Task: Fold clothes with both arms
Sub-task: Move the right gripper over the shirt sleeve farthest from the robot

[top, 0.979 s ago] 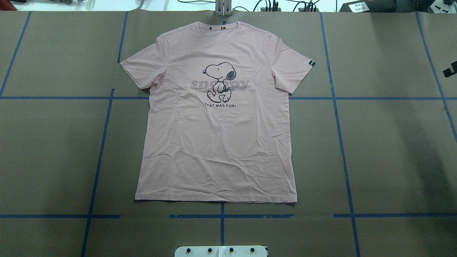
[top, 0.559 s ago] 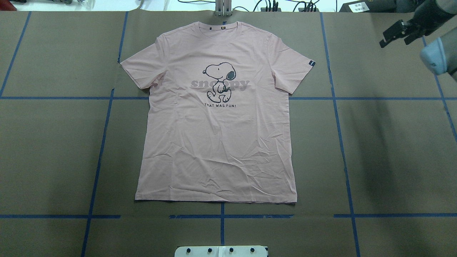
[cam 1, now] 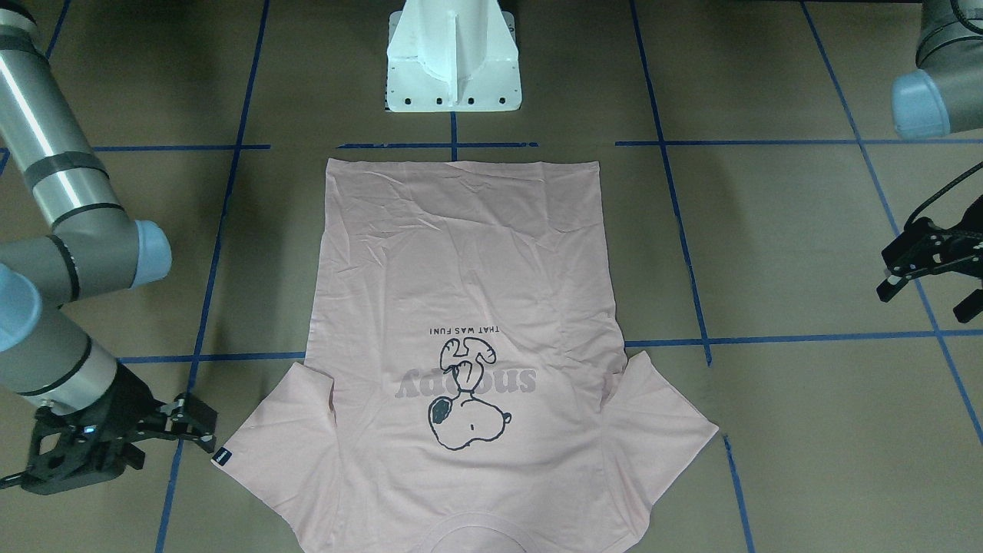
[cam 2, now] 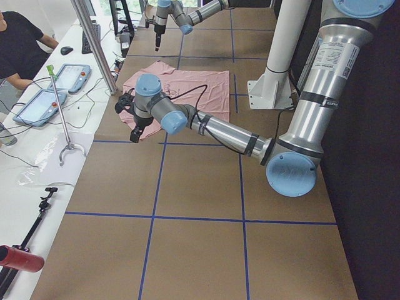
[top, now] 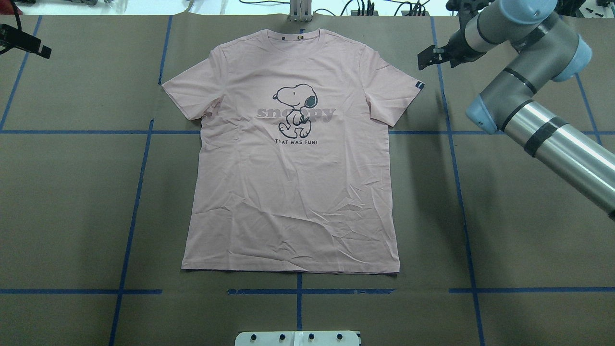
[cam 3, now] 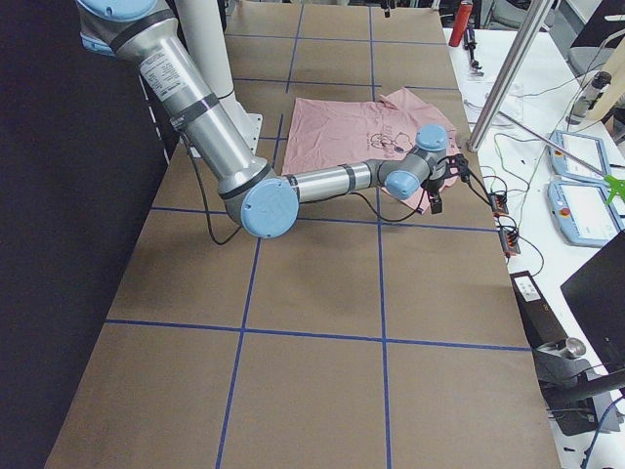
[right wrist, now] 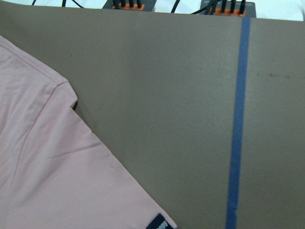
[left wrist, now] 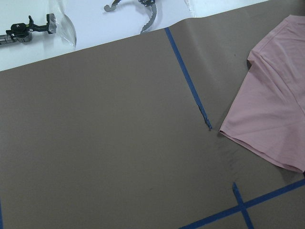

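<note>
Pink short-sleeved cotton T-shirt (top: 293,192), pale and printed with a black-outline cartoon dog, is spread flat and face up in the middle of the brown paper-covered table (top: 72,202). In the overhead view its collar is at 12 o'clock and its hem at 6 o'clock. No fold has been made.

The grey-silver jointed right arm (top: 543,134) is reached in from 3 o'clock. Only a part of the matching left arm (cam 1: 929,104) is seen. The black two-finger right gripper (top: 429,56) hangs just beside the tagged sleeve, at about 2 o'clock of the shirt, with jaws apart and nothing held. The black two-finger left gripper (cam 1: 925,301) is likewise spread and empty, well apart from the other sleeve, out toward 10 o'clock.

The step is judged to be the approach to the sleeves. It would be done well if the left gripper were brought in first. Matching points should then be pinched through both cloth layers, so the shirt is lifted evenly.

Counted: one table, one shirt, two arms, two grippers, one small black sleeve tag (top: 419,85).
</note>
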Tool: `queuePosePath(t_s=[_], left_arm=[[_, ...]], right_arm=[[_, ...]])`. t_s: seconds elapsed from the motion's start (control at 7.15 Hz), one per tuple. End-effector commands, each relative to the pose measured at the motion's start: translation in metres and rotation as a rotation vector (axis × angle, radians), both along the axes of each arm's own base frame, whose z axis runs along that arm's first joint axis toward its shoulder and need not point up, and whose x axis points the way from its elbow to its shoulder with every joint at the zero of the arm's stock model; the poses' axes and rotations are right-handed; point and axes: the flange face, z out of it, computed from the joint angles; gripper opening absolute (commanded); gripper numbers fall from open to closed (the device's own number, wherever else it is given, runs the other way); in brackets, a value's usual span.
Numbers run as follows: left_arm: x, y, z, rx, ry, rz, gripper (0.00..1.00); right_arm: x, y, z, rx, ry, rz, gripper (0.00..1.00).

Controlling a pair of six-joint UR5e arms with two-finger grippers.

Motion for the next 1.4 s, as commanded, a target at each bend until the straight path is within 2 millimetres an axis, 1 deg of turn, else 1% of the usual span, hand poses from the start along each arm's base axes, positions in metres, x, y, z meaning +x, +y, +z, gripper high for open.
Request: queuePosePath(t_s=[0.0, 0.14, 0.28, 0.42, 0.56, 0.7, 0.84, 0.98, 1.26], left_arm=[[0.005, -0.002, -0.010, -0.020, 0.021, -0.023, 1.00], [0.006, -0.002, -0.011, -0.020, 0.022, -0.022, 1.00], [0.005, -0.001, -0.013, -0.018, 0.023, -0.024, 1.00], [0.005, -0.001, -0.013, -0.017, 0.024, -0.024, 1.00], [0.005, -0.001, -0.012, -0.018, 0.023, -0.024, 1.00], [0.005, -0.001, -0.012, -0.018, 0.023, -0.024, 1.00], [0.005, 0.000, -0.013, -0.017, 0.024, -0.024, 1.00], [0.005, 0.000, -0.012, -0.018, 0.023, -0.024, 1.00], [0.005, 0.000, -0.011, -0.019, 0.023, -0.024, 1.00]], right_arm=[[-0.050, 0.013, 0.012, 0.026, 0.042, 0.014, 0.98], [-0.057, 0.011, 0.014, 0.022, 0.054, 0.013, 0.97], [-0.056, 0.010, 0.015, 0.022, 0.057, 0.013, 0.94], [-0.055, 0.011, 0.020, 0.018, 0.061, 0.012, 0.88], [-0.056, 0.010, 0.019, 0.019, 0.061, 0.011, 0.86], [-0.055, 0.011, 0.022, 0.022, 0.068, 0.007, 0.85], [-0.055, 0.011, 0.023, 0.021, 0.071, 0.008, 0.81], [-0.054, 0.010, 0.023, 0.024, 0.074, 0.008, 0.69], [-0.054, 0.010, 0.025, 0.023, 0.082, 0.005, 0.28]])
